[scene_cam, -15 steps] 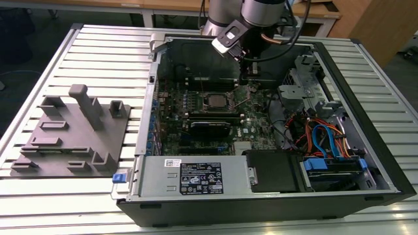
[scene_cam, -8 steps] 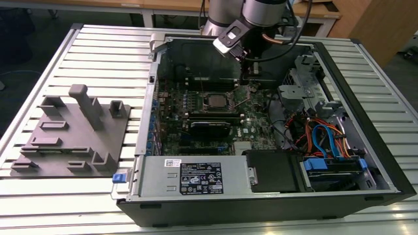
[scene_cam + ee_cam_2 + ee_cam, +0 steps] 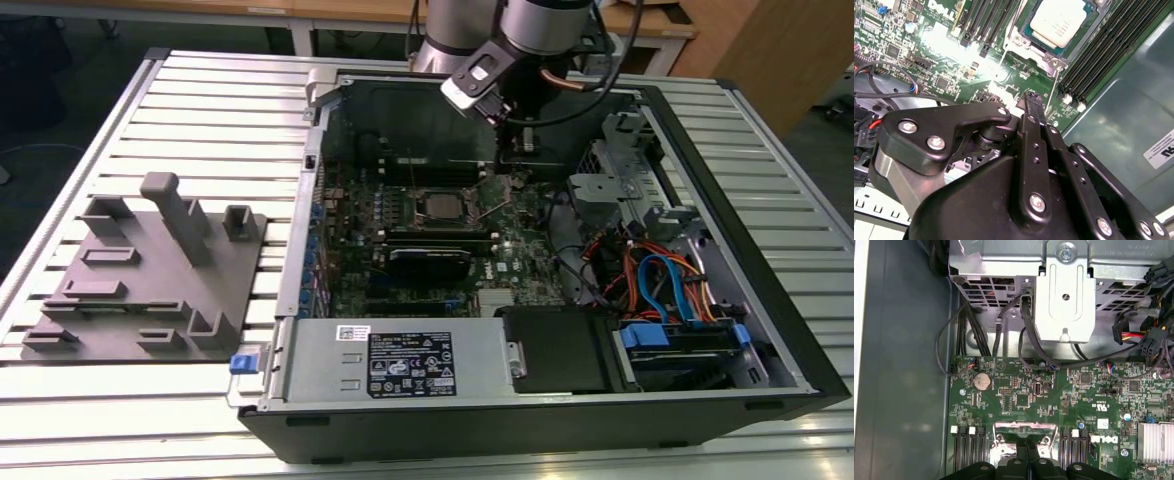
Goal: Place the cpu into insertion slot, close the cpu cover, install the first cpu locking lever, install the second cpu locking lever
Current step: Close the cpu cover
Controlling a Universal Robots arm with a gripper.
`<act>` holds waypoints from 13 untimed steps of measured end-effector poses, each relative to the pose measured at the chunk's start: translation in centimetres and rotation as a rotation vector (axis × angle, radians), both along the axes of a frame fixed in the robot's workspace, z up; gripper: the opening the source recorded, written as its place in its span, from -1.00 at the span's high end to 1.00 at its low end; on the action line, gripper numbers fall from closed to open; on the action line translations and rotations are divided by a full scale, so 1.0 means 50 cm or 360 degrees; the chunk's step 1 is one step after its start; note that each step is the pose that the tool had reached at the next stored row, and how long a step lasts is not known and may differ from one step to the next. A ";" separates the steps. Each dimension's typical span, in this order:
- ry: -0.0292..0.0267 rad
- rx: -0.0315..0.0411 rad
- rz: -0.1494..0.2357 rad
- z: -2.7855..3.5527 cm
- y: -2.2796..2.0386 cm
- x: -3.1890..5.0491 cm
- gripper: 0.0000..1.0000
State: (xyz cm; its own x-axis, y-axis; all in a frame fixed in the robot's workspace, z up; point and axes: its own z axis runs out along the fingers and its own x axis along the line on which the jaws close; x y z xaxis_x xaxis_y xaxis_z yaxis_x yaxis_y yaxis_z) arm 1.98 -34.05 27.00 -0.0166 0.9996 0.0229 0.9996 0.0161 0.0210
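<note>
The cpu, a silver-grey square, lies in the insertion slot on the green board. The grey cpu cover lies flat around it. Two thin wire levers stand free beside the socket, one on one side and the other close to my fingertips. My gripper hovers just off a corner of the socket, fingers pressed together with nothing seen between them. In the exterior view the gripper hangs to the right of and behind the cpu. The first wrist view shows the gripper over the socket's shiny edge.
Black memory slots flank the socket. A metal drive bracket and loose cables crowd the case on the exterior view's right. A grey fixture sits on the slatted table at the exterior view's left.
</note>
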 end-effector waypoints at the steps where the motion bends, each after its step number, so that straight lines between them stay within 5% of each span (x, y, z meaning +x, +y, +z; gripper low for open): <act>1: 0.00000 0.0000 0.0000 0.000 0.0000 0.001 0.80; 9: 0.00011 0.0000 0.0000 0.000 0.0000 0.019 0.80; 13: 0.00192 -0.0002 0.0000 -0.003 0.0000 0.024 0.80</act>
State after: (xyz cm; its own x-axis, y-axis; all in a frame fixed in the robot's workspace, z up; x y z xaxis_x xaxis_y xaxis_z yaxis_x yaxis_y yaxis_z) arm 3.15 -34.04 26.87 -0.0164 0.9996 0.0219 0.9998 0.0162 0.0090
